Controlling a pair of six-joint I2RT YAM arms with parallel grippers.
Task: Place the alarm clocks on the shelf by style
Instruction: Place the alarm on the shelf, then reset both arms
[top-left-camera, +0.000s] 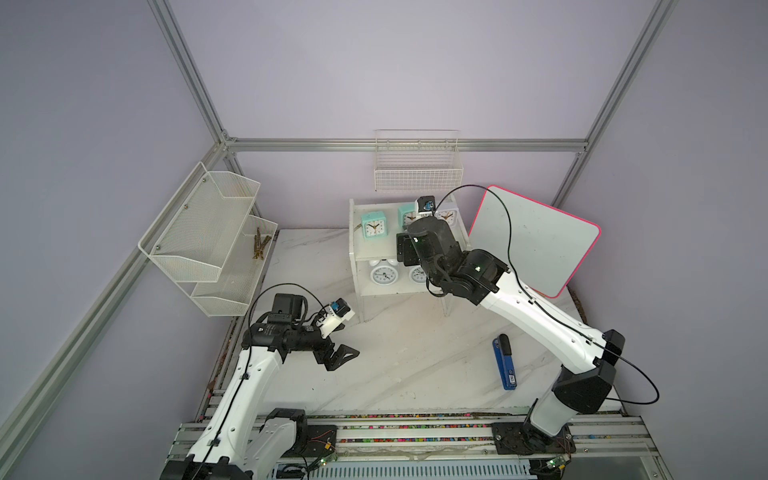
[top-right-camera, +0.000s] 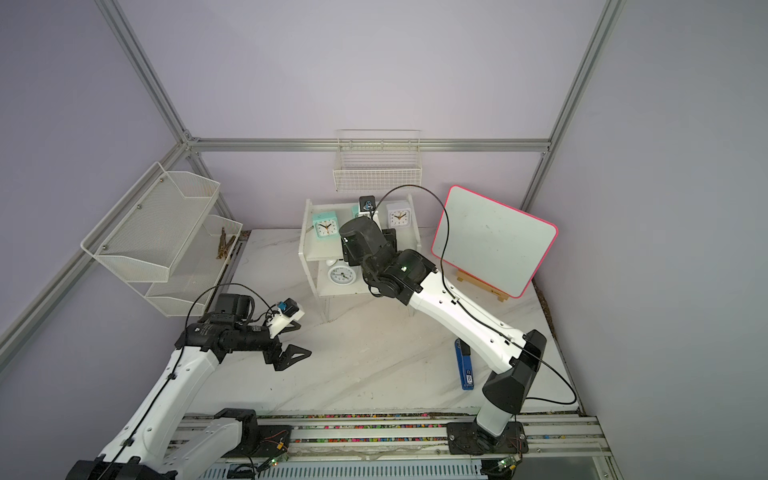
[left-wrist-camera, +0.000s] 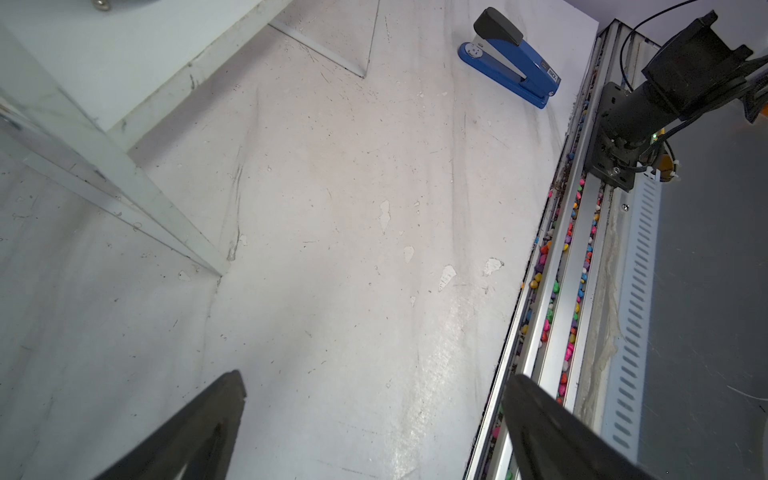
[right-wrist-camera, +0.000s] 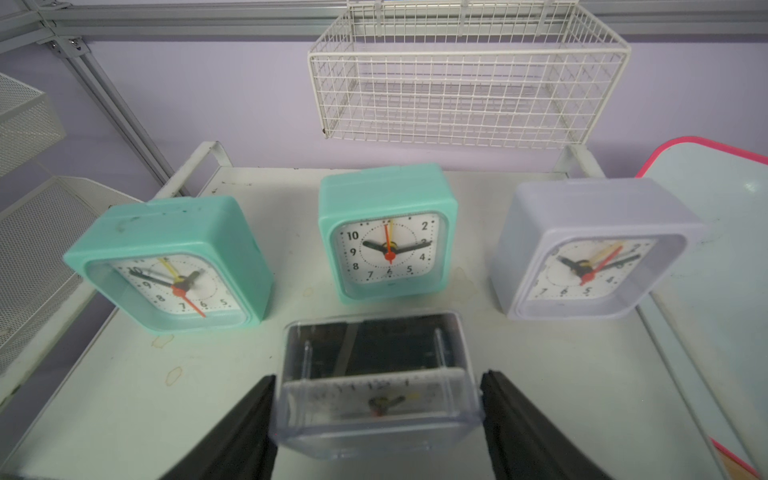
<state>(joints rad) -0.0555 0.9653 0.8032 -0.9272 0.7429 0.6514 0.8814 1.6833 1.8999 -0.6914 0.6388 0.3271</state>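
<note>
Right gripper (right-wrist-camera: 376, 419) — jaws flank the clear clock (right-wrist-camera: 374, 399) at its flat sides, pressing or free cannot be told; clock stands on the shelf (right-wrist-camera: 124, 395) top board, before a mint clock (right-wrist-camera: 388, 232); likely light, stiff, slippery plastic — hold the flat sides; left gripper (left-wrist-camera: 376, 376) wide open, empty.

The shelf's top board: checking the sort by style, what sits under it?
One white twin-bell clock stands in full view on the lower tier; a second beside it is half covered by the right arm. Farther right is hidden.
</note>
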